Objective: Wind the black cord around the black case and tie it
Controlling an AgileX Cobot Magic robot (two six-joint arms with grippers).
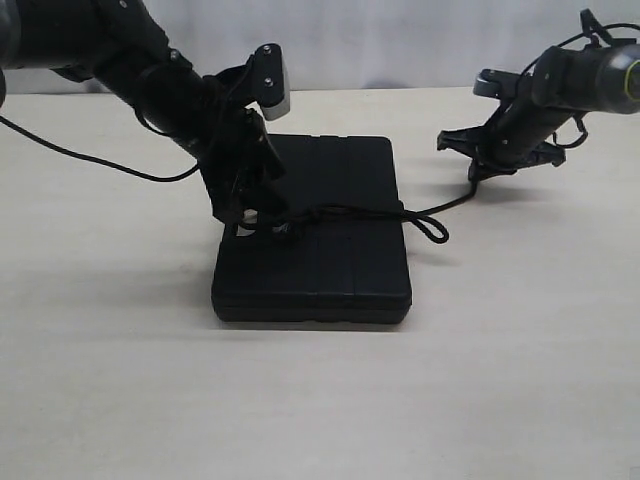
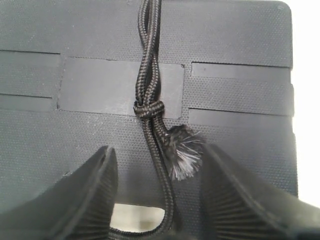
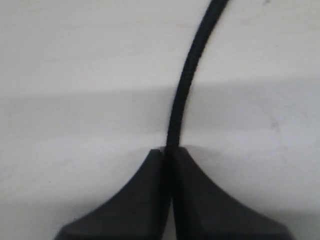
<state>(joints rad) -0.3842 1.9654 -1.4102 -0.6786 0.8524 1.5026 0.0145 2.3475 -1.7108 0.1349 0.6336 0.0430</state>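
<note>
I see the black cord (image 1: 350, 212) lying knotted across the black case (image 1: 320, 270), flat on the table (image 1: 520, 350). My left gripper (image 2: 159, 170) straddles it, fingers spread; my right gripper (image 3: 168, 150) pinches its trailing end beside the case.

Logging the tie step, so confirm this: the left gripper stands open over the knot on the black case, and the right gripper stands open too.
Not the right gripper: the right wrist view shows its jaws shut on the black cord. The rest holds: the left gripper stands open over the knot on the black case.
</note>
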